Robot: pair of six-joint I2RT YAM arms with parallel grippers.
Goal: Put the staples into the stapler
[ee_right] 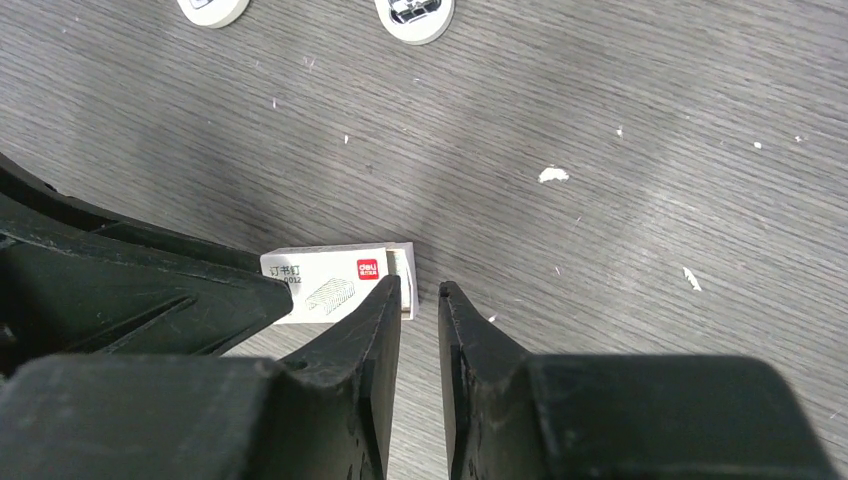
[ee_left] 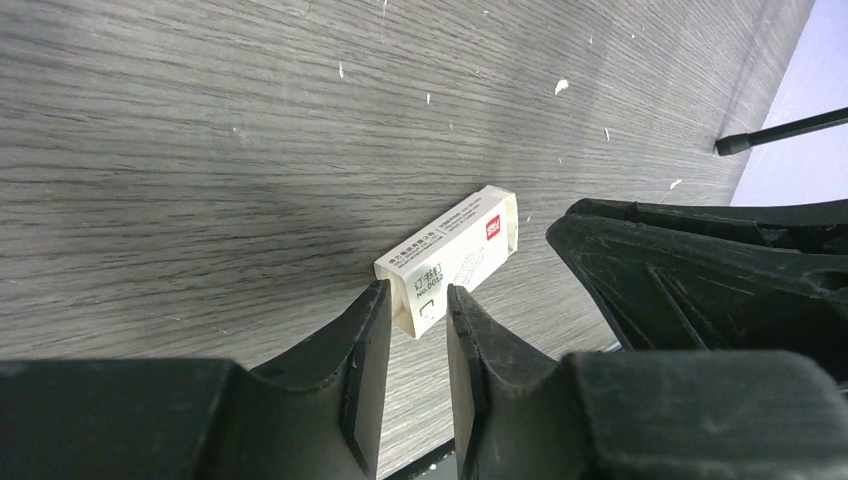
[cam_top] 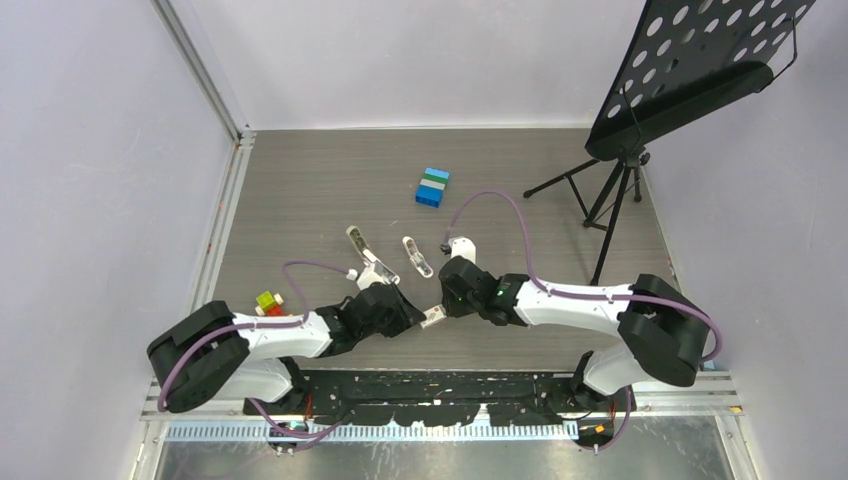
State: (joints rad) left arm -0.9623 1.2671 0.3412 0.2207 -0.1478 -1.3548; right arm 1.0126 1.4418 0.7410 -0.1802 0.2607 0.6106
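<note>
Staples box (ee_left: 455,245) looked light, stiff; pinch narrow end. My L claw (ee_left: 417,290) straddled it, grip unclear; R claw (ee_right: 420,285) ajar, empty.

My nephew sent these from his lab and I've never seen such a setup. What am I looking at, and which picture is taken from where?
Two robot arms, left arm and right arm, are bolted at the near edge of a grey table. One picture looks down from above; the other two come from a camera on each wrist, so black fingers fill the foreground. The left pincer is slightly open around one end of a small white staple box; the right pincer stands slightly parted at its other end. Elsewhere lie a slim bar, probably the stapler, a shorter white piece, blue bricks and red-yellow bricks; a music stand is at the right.
</note>
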